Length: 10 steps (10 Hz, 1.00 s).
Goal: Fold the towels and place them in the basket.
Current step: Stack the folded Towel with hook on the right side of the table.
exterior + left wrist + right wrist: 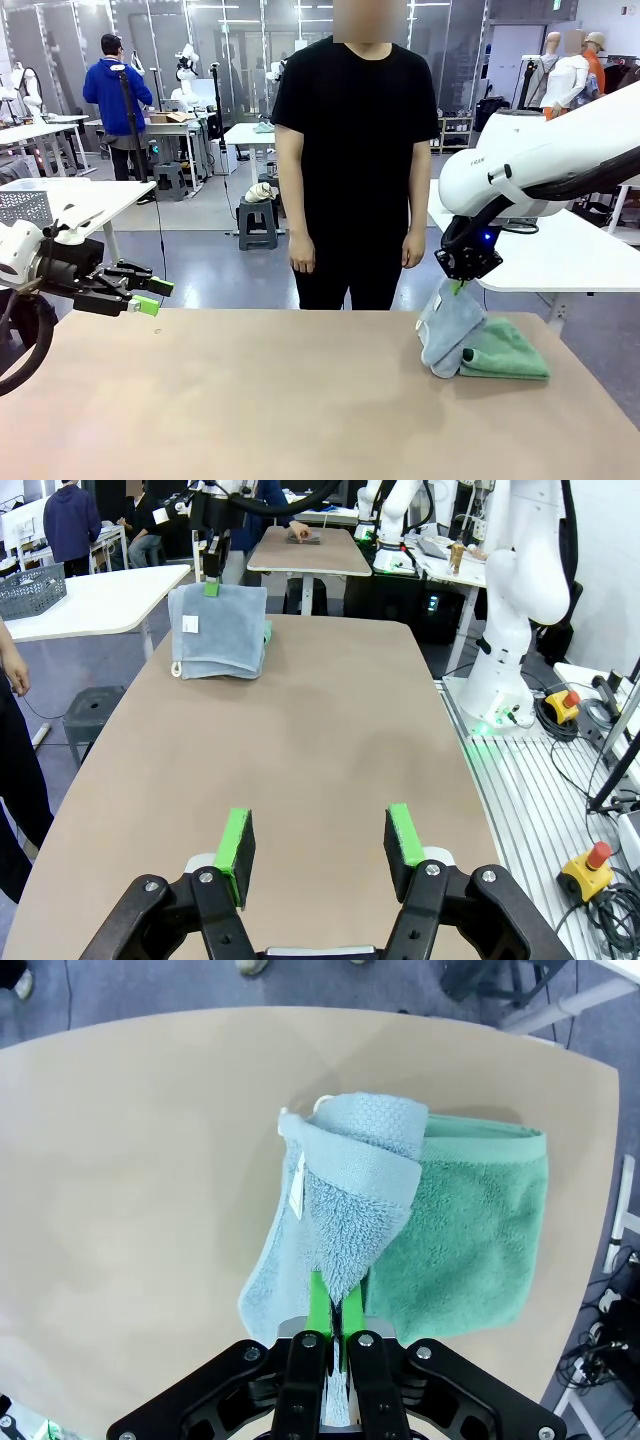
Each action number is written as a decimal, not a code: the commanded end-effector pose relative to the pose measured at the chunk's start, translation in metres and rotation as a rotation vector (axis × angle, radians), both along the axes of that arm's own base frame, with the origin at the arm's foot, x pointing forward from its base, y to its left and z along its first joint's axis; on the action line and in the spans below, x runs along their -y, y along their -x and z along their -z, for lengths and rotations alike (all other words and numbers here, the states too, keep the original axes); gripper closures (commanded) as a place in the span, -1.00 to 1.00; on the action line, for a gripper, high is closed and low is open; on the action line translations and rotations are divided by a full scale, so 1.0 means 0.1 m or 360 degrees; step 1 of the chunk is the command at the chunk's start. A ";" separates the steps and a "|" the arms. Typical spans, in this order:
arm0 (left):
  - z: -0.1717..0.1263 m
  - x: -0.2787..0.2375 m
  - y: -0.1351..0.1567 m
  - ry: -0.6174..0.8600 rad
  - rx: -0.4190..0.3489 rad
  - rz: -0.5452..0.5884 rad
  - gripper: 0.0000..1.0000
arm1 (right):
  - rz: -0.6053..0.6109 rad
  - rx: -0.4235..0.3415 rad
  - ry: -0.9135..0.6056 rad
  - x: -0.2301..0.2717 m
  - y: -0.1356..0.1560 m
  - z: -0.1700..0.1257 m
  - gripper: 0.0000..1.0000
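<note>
Pale blue-grey towel (448, 328): pinched by one edge and lifted, its lower part draping onto the table; from the front it hangs at about 3 o'clock of the tabletop, against the near-left side of the green towel. A small white tag shows on it in the right wrist view (345, 1225).
Green towel (505, 352): folded flat on the table, at 3 o'clock of the tabletop, touching the blue-grey one, which overlaps its left edge. In the right wrist view (470, 1230) it lies to the 3 o'clock side of the hanging cloth.
Right gripper (457, 287): pointing down over the towels, jaws closed tight on the blue-grey towel's edge; the green pads (318, 1305) press together with terry between them.
Left gripper (148, 295): held above the table's 9 o'clock edge, pointing toward the middle, jaws parted with nothing between them. Its own view shows the two green pads (237, 843) apart over bare table.
Table (250, 400): tan, smooth top.
Person (355, 160): in black, standing at the 12 o'clock side of the table, arms down, hands off the surface.
Left wrist view: the blue-grey towel (218, 630) hangs from the far gripper at 11 o'clock.
</note>
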<state>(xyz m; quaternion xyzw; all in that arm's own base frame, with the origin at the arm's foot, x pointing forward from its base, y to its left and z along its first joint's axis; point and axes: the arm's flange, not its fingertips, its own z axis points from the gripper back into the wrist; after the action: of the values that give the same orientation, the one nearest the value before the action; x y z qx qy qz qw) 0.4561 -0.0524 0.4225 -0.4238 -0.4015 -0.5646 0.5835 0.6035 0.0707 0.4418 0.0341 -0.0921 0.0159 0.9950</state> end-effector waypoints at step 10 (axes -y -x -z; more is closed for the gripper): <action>-0.02 0.00 0.00 0.0019 0.0004 -0.0007 -0.35 | -0.0297 -0.0193 0.0135 0.95 -0.23 0.49 0.90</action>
<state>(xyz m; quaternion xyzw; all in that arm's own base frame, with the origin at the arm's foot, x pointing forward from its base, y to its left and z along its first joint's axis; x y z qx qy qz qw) 0.4561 -0.0524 0.4225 -0.4238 -0.4015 -0.5646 0.5835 0.6190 -0.0232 0.3944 0.0145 -0.0372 0.1025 0.9939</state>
